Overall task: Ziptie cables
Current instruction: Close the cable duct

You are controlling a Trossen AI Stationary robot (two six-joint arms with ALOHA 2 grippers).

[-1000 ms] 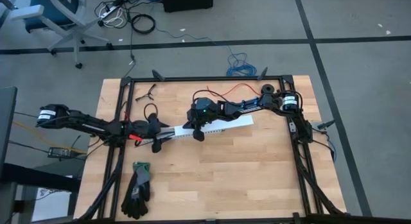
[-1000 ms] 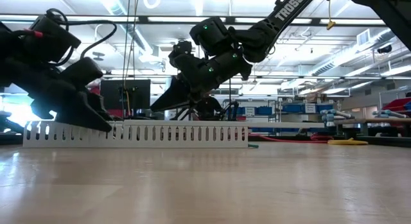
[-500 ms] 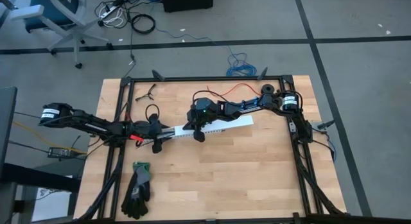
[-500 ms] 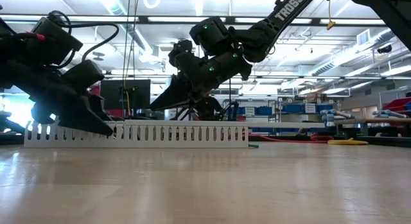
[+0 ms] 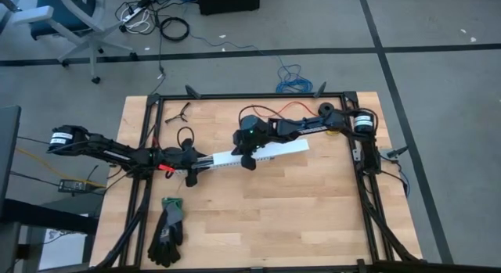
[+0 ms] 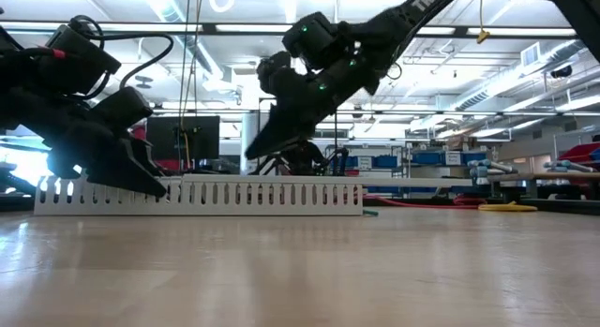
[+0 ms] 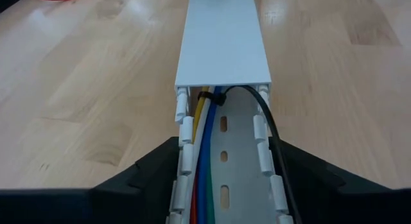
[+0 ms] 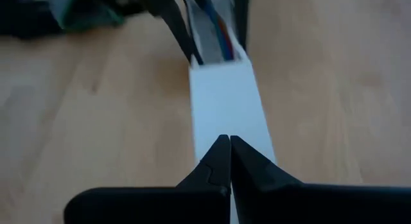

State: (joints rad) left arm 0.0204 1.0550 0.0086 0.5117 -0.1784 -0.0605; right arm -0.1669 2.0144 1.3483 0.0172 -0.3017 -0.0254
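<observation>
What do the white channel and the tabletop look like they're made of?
White channel: likely matte plastic, judging by its smooth, even white lid and thin slotted side fingers. Table: wood, probably butcher-block, with visible grain and joined strips and a light sheen.

Cables (image 7: pixel 200 153) run under white cover (image 7: pixel 222 38) of channel (image 7: pixel 225 179); hidden beyond that point. Their near end cut off by left wrist view's edge. High view: cables too small to make out. Right wrist view: far end of channel blurred.
</observation>
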